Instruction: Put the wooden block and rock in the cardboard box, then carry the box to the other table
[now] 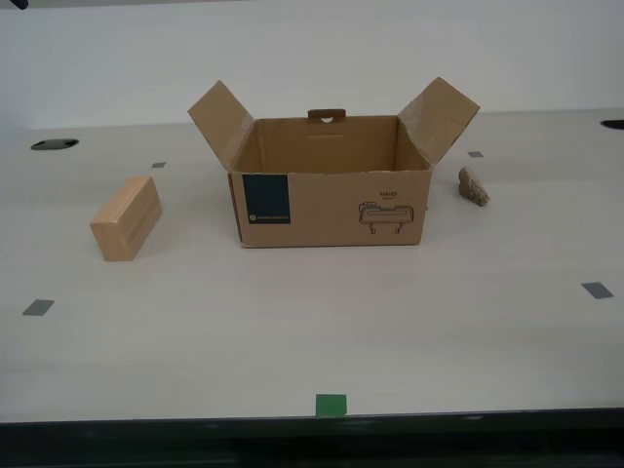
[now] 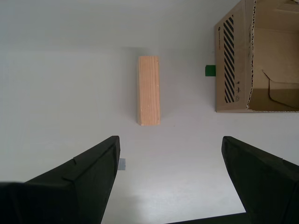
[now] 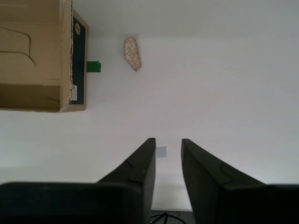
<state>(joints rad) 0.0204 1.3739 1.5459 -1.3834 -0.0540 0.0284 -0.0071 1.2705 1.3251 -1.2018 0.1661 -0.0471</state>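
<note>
The cardboard box (image 1: 331, 210) stands open in the middle of the desk with its flaps spread and nothing visible inside. A tan wooden block (image 1: 127, 216) lies at the exterior view's left of the box. At the box's other side, toward the exterior view's right, lies the small rock (image 1: 474, 185). My second gripper (image 2: 170, 139) hangs open above the desk, short of the wooden block (image 2: 148, 91), with the box (image 2: 231, 60) off to one side. My first gripper (image 3: 168, 140) is shut with only a narrow gap, holding nothing, well short of the rock (image 3: 132, 53) and the box (image 3: 28, 95). Only a dark tip of one arm shows in the exterior view, at the top left corner. The other table is out of view.
The smooth off-white desk (image 1: 312, 331) carries grey tape squares (image 1: 38, 307) (image 1: 597, 290) and a green tape piece (image 1: 331, 405) at its front edge. Dark cable holes (image 1: 54, 144) (image 1: 612, 124) sit near the back corners. A white wall rises behind.
</note>
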